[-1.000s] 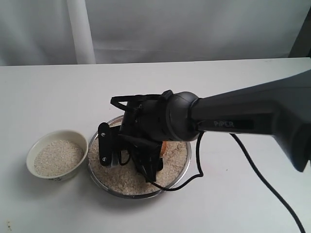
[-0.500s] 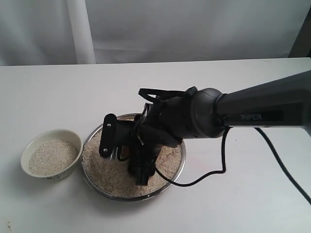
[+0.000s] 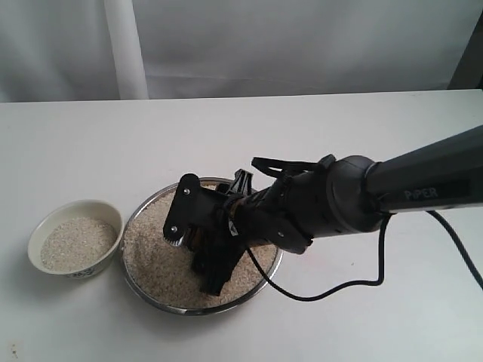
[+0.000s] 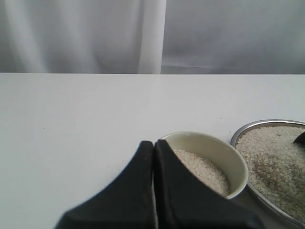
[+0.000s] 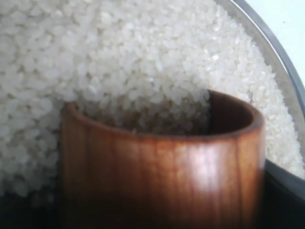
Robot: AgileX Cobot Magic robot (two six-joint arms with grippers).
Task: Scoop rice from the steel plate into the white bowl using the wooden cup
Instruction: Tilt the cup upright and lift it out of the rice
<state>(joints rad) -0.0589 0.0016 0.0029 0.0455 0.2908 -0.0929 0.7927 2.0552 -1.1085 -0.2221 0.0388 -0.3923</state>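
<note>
- Right wrist view, nearest: one wooden cup (image 5: 162,176), reddish-brown, tipped mouth-first into the heap, pale grains showing within its dark rim.
- Clamped on that cup: right gripper (image 3: 192,260), jaws set wide around the barrel, low over the plate's middle.
- One steel plate (image 3: 192,310), shiny and shallow, holding the rice (image 3: 151,256) as a broad heap reaching almost to the thin rim.
- One white bowl (image 3: 45,265), cream, thick-rimmed, just beside the plate on its left in the exterior view; touching or not, impossible to tell. Contents: a level layer of the same grains, well below the rim.
- Left wrist view: left gripper (image 4: 153,145), fingers pressed together, nothing between them, held up well short of the bowl.
- One black cable (image 3: 332,290), looping from the right arm across the table (image 3: 75,136).
- Farthest: pale curtain (image 3: 302,45) behind the table's back edge.
- Tally: vessels three (plate, bowl, cup), all with grains; grippers two.
</note>
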